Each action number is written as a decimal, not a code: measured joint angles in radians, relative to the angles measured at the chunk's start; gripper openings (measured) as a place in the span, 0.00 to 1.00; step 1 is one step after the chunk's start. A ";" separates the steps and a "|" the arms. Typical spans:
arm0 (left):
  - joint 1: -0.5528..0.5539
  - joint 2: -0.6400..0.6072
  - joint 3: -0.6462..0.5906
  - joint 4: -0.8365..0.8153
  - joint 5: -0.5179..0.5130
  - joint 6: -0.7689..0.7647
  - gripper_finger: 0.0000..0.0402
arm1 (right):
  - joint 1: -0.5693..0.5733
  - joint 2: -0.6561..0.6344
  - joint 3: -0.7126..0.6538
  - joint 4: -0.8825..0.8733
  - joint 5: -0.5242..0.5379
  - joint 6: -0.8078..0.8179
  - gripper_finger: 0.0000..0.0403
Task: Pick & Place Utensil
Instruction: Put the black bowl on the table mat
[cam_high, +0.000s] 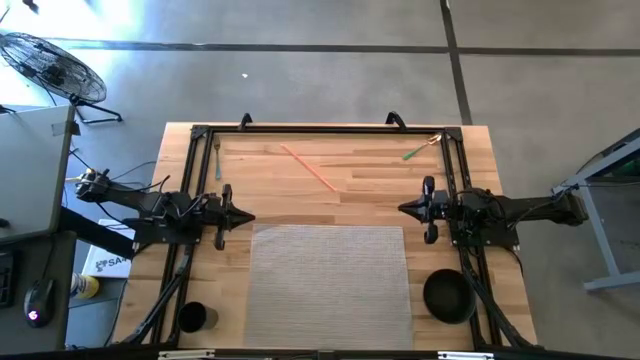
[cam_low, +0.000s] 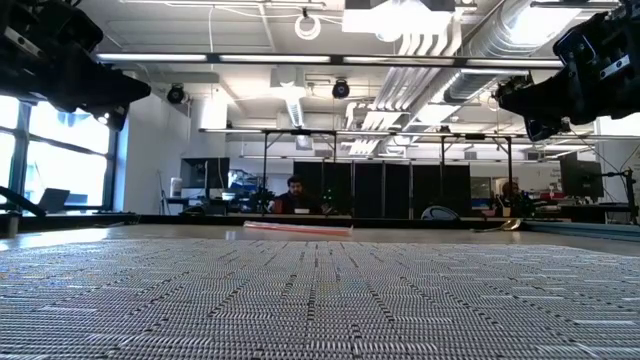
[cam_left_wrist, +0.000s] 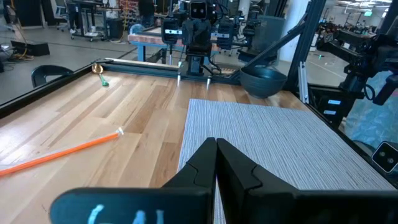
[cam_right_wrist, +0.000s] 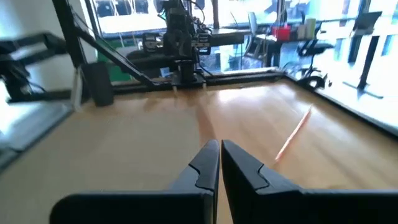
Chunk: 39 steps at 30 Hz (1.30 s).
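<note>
Utensils are lying along the table's (cam_high: 300, 195) far edge; probably the orange stick (cam_high: 308, 167) goes first. Both grippers, left (cam_high: 243, 217) and right (cam_high: 404, 208), are hanging clenched, needing opening.

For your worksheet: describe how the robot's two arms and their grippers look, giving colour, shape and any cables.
Both arms are black, built of chunky jointed segments. The left gripper and right gripper each end in two slim dark fingers tapering to a point, with flat bars crossing behind them. Black cables trail along each arm. No readable markings show.
</note>
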 joint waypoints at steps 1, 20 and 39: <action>0.000 0.000 0.000 0.000 0.000 0.000 0.02 | 0.000 0.000 0.000 0.000 -0.002 -0.018 0.03; 0.000 0.000 0.000 0.000 0.000 0.000 0.02 | 0.000 0.000 0.000 0.388 -0.004 0.307 0.03; 0.000 0.000 0.000 0.000 0.000 0.000 0.02 | 0.298 0.605 0.473 -0.138 0.240 0.722 0.03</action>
